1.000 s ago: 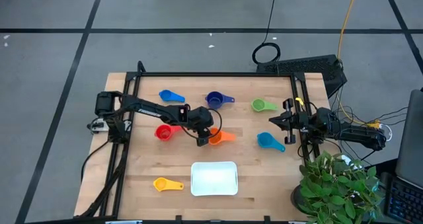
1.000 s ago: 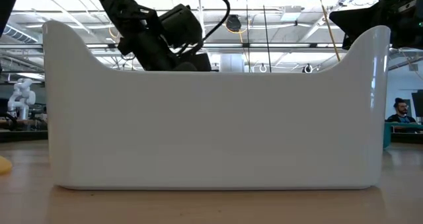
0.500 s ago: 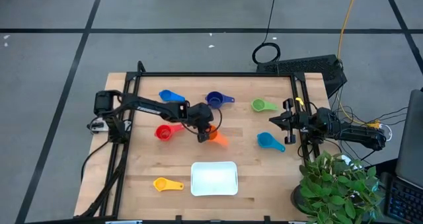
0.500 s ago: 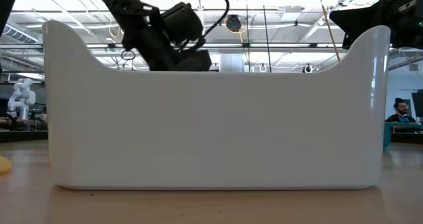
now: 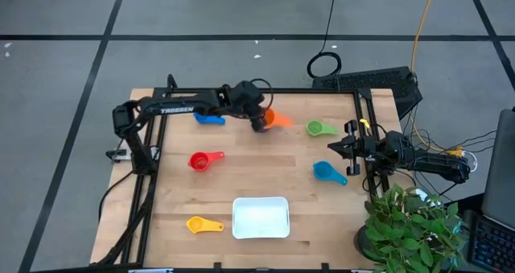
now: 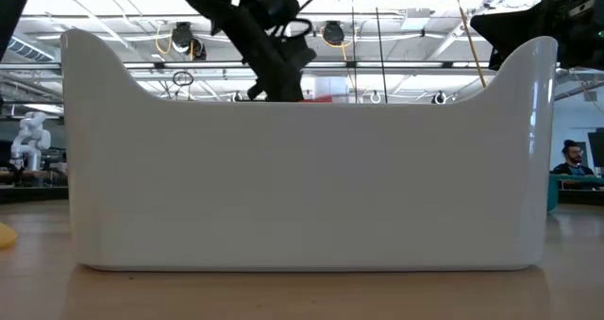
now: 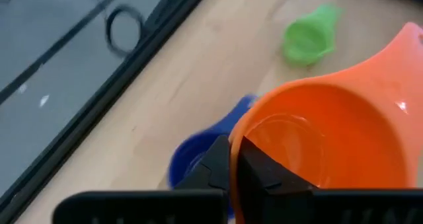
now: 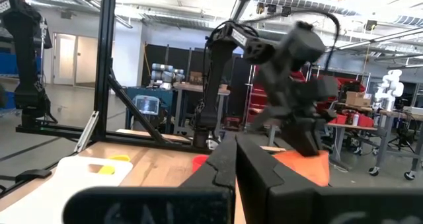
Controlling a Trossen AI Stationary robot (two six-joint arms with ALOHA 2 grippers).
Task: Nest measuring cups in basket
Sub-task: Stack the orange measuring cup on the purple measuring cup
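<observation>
My left gripper (image 5: 261, 123) is at the table's far side, shut on the orange measuring cup (image 5: 278, 120). It holds the cup over the dark blue cup (image 7: 193, 163), which the gripper hides in the high view. The green cup (image 5: 320, 129) lies to the right of them. A light blue cup (image 5: 211, 118) lies partly under my left arm. The red cup (image 5: 205, 159), the yellow cup (image 5: 203, 224) and another light blue cup (image 5: 328, 171) lie apart on the wood. The white basket (image 5: 261, 217) stands near the front edge. My right gripper (image 5: 333, 147) waits shut at the right side. My left gripper holds the orange cup by the rim of its bowl (image 7: 232, 137), on the side away from the handle. One finger (image 7: 261, 171) is inside the bowl and the other (image 7: 213, 168) outside. The cup's mouth faces up and its handle (image 7: 404, 49) points toward the green cup.
A black frame rail (image 5: 265, 90) runs along the far edge just behind my left gripper. A potted plant (image 5: 410, 229) stands at the near right corner. The basket's tall wall (image 6: 302, 183) fills the low view.
My left gripper has shut on the orange cup at the table's middle, lifted it off the wood and carried it toward the far edge, over the dark blue cup. The other cups and the basket have stayed where they were.
</observation>
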